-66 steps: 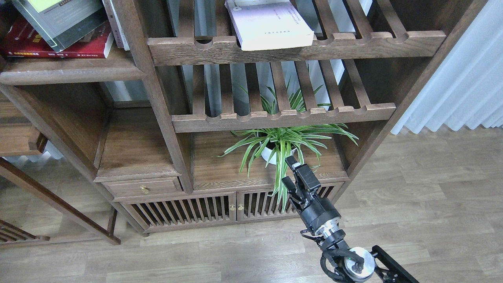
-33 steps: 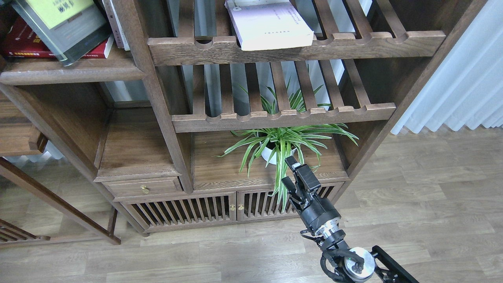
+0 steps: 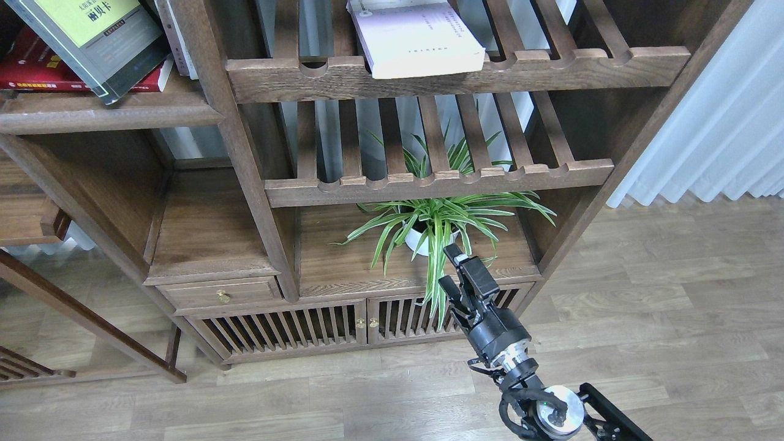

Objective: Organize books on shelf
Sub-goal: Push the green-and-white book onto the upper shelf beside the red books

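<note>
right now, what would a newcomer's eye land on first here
Probably the spiky green plant in its white pot, low in the middle of the dark wooden bookcase. Next, the pale lilac book lying on the slatted rack above, and my right gripper in front of the plant, jaws slightly apart and empty.

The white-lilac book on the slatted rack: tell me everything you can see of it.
The white-lilac book is a thick paperback with a pale lilac cover, small dark print and white page edges. It lies flat, cover up, on the top slatted rack, its near end sticking out past the notched front rail. Its far end is cut off by the frame. Nothing else touches it.
</note>
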Robot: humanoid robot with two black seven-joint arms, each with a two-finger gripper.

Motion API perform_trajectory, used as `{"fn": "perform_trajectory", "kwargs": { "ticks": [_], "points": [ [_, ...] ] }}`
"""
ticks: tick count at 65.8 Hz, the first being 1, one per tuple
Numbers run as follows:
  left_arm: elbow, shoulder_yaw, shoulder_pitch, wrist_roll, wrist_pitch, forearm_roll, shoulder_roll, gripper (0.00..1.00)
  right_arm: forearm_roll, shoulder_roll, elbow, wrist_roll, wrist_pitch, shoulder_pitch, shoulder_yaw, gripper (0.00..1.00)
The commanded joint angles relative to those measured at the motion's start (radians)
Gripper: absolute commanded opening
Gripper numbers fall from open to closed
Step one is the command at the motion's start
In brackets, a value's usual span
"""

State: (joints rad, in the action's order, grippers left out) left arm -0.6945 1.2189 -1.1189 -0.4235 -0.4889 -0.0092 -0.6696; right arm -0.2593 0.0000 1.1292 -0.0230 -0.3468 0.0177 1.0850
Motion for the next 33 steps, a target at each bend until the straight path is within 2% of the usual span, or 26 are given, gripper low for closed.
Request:
{"fn": "perform_trajectory", "kwargs": {
  "ticks": [1, 33],
  "points": [
    [0.01, -0.001, -0.033, 0.002, 0.0, -0.002, 0.001, 0.84, 0.0, 0.0, 0.0, 0.0, 0.0, -0.001, 0.0, 0.99],
    [0.009, -0.002, -0.041, 0.003, 0.0, -0.011, 0.001, 0.86, 0.0, 0.0, 0.001, 0.0, 0.0, -0.001, -0.002, 0.99]
  ]
}}
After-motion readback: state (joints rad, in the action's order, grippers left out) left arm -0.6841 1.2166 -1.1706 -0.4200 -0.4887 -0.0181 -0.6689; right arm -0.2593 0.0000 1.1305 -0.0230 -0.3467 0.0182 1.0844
